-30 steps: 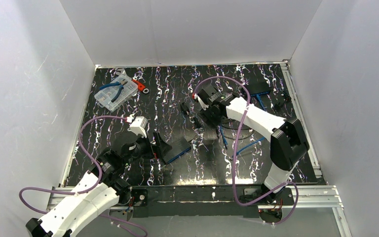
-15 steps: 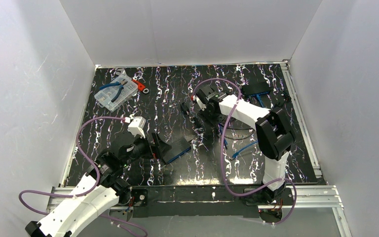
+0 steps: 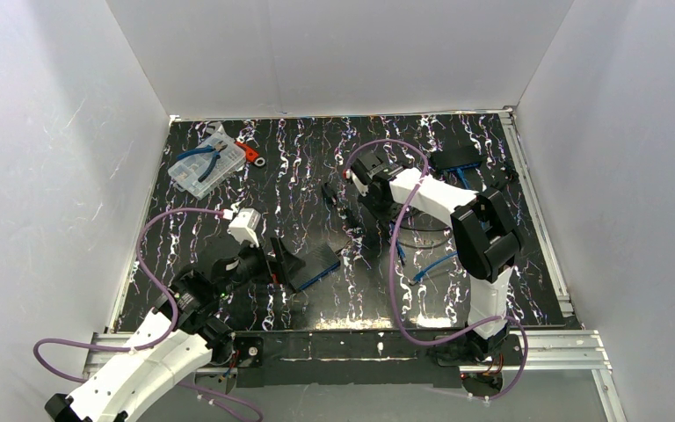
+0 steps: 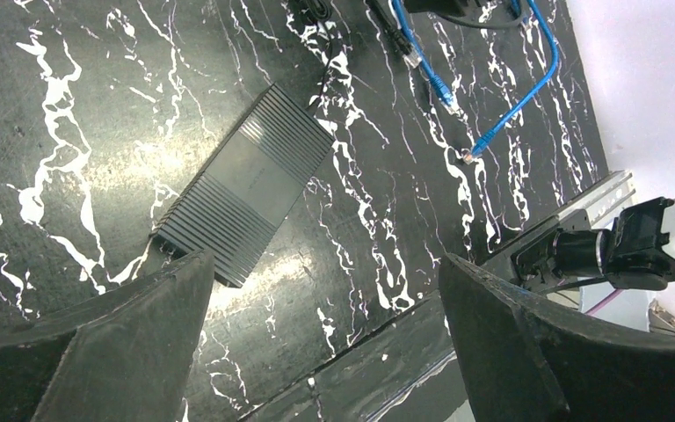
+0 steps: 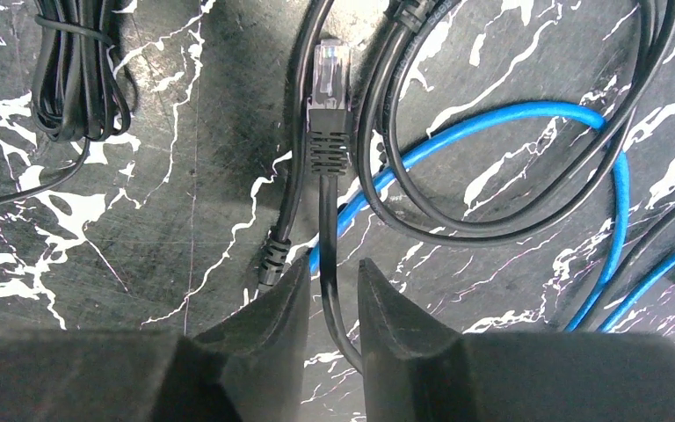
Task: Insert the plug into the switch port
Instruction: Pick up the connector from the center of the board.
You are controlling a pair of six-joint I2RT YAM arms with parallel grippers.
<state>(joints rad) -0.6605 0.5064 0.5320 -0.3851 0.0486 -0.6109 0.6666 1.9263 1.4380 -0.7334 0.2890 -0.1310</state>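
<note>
The worry I'd have standing here is where the right gripper [image 5: 332, 264] has lined up. Its fingers straddle the thin black cable [image 5: 325, 202] well behind the boot rather than the clear network plug [image 5: 330, 66] itself, which lies flat on the table at twelve o'clock from the fingertips. Lifted from that far back, I'd expect the plug to droop or twist, and then it would be hard to square it up to a port. A second black cable [image 5: 294, 176] lies just beside the left finger at nine o'clock, and a blue cable [image 5: 492, 119] crosses close under the black one near the fingertips. A sloppy close could pinch either of them along with it and drag the tangle. The switch [image 4: 246, 180] lies loose, at about seven o'clock from the plug in the overhead view, and I can't see its ports from any angle. If nothing steadies it, the push of insertion may simply slide it away. As for the jaws, the right pair stands narrowly apart with the cable between them and a sliver of daylight on each side, not yet pinching as far as I can tell. The left gripper [image 4: 325, 259] hovers above the switch with its jaws spread wide, holding and touching nothing.
</note>
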